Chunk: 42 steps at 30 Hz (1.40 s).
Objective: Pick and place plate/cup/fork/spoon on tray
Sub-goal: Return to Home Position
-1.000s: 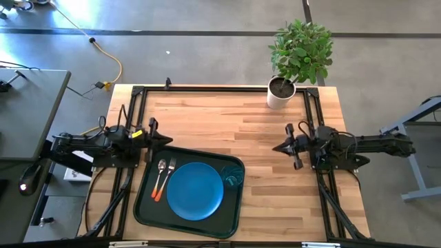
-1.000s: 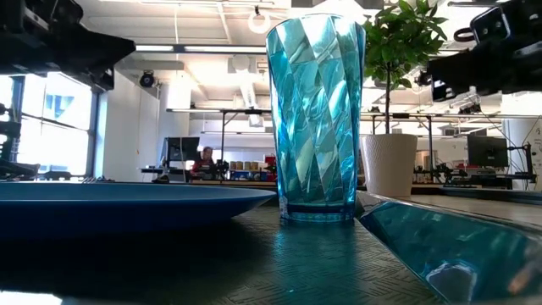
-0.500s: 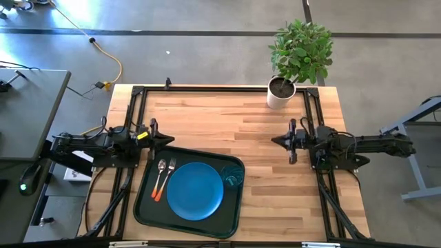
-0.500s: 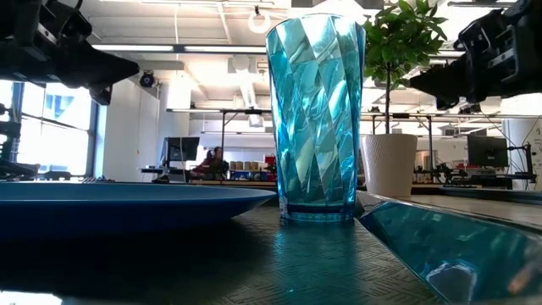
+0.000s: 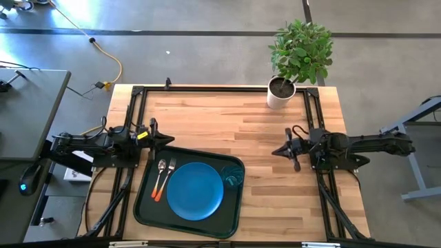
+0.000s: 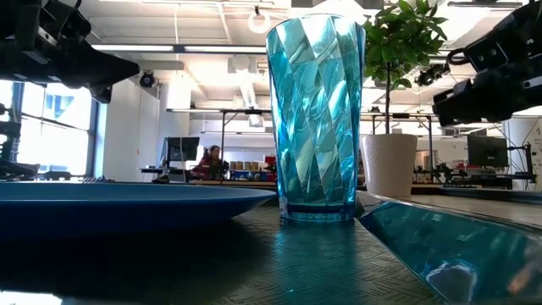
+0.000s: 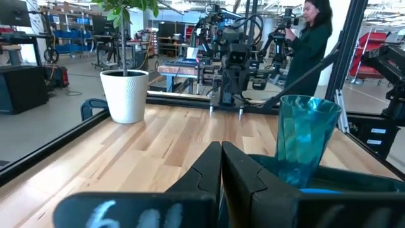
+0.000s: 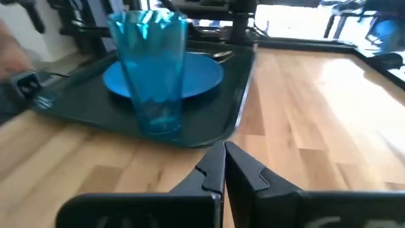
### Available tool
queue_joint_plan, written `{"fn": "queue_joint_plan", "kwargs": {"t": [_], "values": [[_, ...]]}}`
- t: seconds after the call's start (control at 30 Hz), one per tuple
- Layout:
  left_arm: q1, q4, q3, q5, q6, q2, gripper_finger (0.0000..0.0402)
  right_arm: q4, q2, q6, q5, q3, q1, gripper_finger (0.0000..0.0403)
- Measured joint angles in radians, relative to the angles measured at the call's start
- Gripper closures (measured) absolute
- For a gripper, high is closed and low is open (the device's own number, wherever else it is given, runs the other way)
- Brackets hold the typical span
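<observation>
Dark green-black rimmed tray [image 5: 143, 207] holds round blue plate [image 5: 195, 191], translucent teal tumbler [image 5: 233, 178] at its right, orange-handled fork [image 5: 167, 176] and spoon [image 5: 158, 180] at its left — left gripper [image 5: 166, 140] and right gripper [image 5: 278, 149] both closed, empty.

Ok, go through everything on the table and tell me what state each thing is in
Plate: flat on the tray.
Cup: upright on tray, empty.
Fork and spoon: side by side on tray.
Left hand: shut, empty.
Right hand: shut, empty.
Plant pot: upright.
</observation>
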Motion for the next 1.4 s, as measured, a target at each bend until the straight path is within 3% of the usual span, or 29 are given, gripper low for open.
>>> {"fn": "queue_joint_plan", "kwargs": {"t": [0.1, 0.2, 0.3, 0.37, 0.6, 0.8, 0.93, 1.23, 1.4], "values": [[0.0, 0.0, 0.0, 0.0, 0.0, 0.0, 0.0398, 0.056, 0.001, -0.025, -0.02, 0.0, 0.0, 0.0402], [0.0, 0.0, 0.0, 0.0, 0.0, 0.0, 0.0398, 0.173, -0.014, -0.026, -0.162, 0.0, 0.0, 0.0402], [0.0, 0.0, 0.0, 0.0, 0.0, 0.0, 0.0398, 0.151, -0.068, -0.068, -0.343, 0.001, 0.0, 0.0402], [0.0, 0.0, 0.0, 0.0, 0.0, 0.0, 0.0398, 0.135, -0.121, -0.089, -0.402, 0.001, 0.0, 0.0402], [0.0, 0.0, 0.0, 0.0, 0.0, 0.0, 0.0398, -0.006, -0.319, -0.009, -0.174, 0.002, -0.048, 0.0402], [0.0, 0.0, -0.001, 0.0, -0.001, 0.003, 0.0398, -0.012, -0.317, 0.073, -0.244, 0.002, -0.142, 0.0402], [0.0, 0.001, -0.001, 0.0, -0.001, 0.006, 0.0398, -0.006, -0.306, 0.03, -0.312, 0.001, -0.164, 0.0402], [0.0, 0.001, -0.001, 0.0, -0.001, 0.007, 0.0398, -0.019, -0.261, 0.051, -0.116, 0.001, -0.164, 0.0402], [0.0, 0.001, -0.001, 0.0, -0.001, 0.007, 0.0398, -0.027, -0.26, 0.051, -0.058, 0.001, -0.164, 0.0402]]}}
